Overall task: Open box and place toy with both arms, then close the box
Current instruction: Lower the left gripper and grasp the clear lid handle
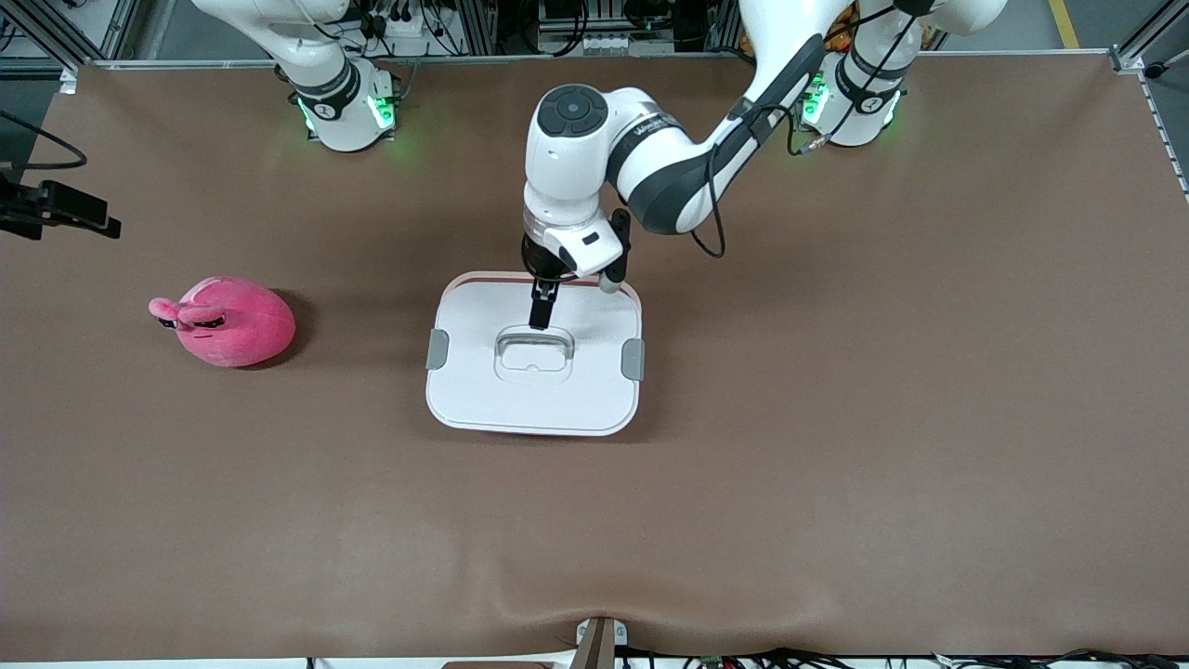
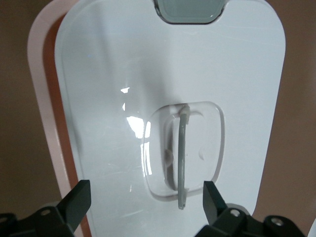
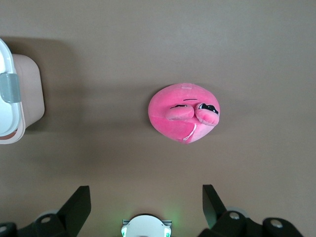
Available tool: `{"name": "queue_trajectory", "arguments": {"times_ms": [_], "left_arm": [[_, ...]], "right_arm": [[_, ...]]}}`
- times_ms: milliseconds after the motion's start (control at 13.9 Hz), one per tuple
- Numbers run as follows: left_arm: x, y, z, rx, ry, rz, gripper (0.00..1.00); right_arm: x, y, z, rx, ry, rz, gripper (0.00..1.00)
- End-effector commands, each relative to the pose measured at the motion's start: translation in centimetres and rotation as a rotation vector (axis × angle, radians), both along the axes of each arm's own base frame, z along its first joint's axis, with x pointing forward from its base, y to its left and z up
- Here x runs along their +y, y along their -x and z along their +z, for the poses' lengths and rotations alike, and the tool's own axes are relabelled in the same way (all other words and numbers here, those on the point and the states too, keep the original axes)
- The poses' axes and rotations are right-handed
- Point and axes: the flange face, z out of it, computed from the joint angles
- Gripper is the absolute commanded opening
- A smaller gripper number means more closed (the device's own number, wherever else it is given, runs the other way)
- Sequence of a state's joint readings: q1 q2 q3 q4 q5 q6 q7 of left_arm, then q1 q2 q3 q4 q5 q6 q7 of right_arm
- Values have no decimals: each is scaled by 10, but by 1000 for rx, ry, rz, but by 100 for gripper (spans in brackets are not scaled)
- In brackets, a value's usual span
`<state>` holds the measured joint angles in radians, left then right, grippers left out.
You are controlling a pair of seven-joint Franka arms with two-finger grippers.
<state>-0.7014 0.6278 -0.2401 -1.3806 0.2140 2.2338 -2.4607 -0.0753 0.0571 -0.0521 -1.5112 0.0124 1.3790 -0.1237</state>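
Spreading across the whole scene, the brown worktop (image 1: pixel 836 446) carries everything we have to deal with. Our left arm (image 1: pixel 687 167) reaches from its base out over the middle, bent at the elbow with its wrist pointing straight down. Our right arm (image 1: pixel 325 84) reaches out high over the worktop, with only its lower part and hand in the front view.

Next in size is the box (image 1: pixel 534 353), sitting mid-worktop with its white lid (image 2: pixel 113 74) still on. Both grey side clips (image 1: pixel 437 348) look flat against the lid's edges, though we cannot tell if they are latched. So we judge the task barely begun: opening, placing the toy and closing all remain.

The toy (image 1: pixel 228 321) lies on the worktop well apart from the box, toward the right arm's end, its face turned away from the box.

Our left hand (image 1: pixel 539 311) hangs just above the lid, over the recessed handle (image 2: pixel 183 158). Its fingers (image 2: pixel 79 200) are spread wide and released, gripping nothing; in the left wrist view the thin handle bar lies between them, closer to one finger. We judge this the approach for lifting the lid.

Our right hand (image 3: pixel 143 205) hovers high over the worktop near the toy, looking down on it, fingers likewise apart and empty.
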Motion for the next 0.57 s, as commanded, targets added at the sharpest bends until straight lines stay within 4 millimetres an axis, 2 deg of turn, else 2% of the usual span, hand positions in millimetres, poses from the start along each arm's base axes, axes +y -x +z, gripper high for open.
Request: {"name": "queue_trajectory", "arguments": {"times_ms": [0,72,144,502], "left_arm": [[-5,-8,-1,-34,6,22,85],[-6,-10,-6,-42,15,19,74],[-8,-10,-7,-49,18,14,68],[-11,-13,-13,-89,30,-6,66]], "right_arm": [[-5,-8,-16,33,-2,4,100],[-7,-8,-17,34,-5,14,100],[-10,-8,-18,36,-13,45,100],[-26,-18,-45,77,-47,184,100]]}}
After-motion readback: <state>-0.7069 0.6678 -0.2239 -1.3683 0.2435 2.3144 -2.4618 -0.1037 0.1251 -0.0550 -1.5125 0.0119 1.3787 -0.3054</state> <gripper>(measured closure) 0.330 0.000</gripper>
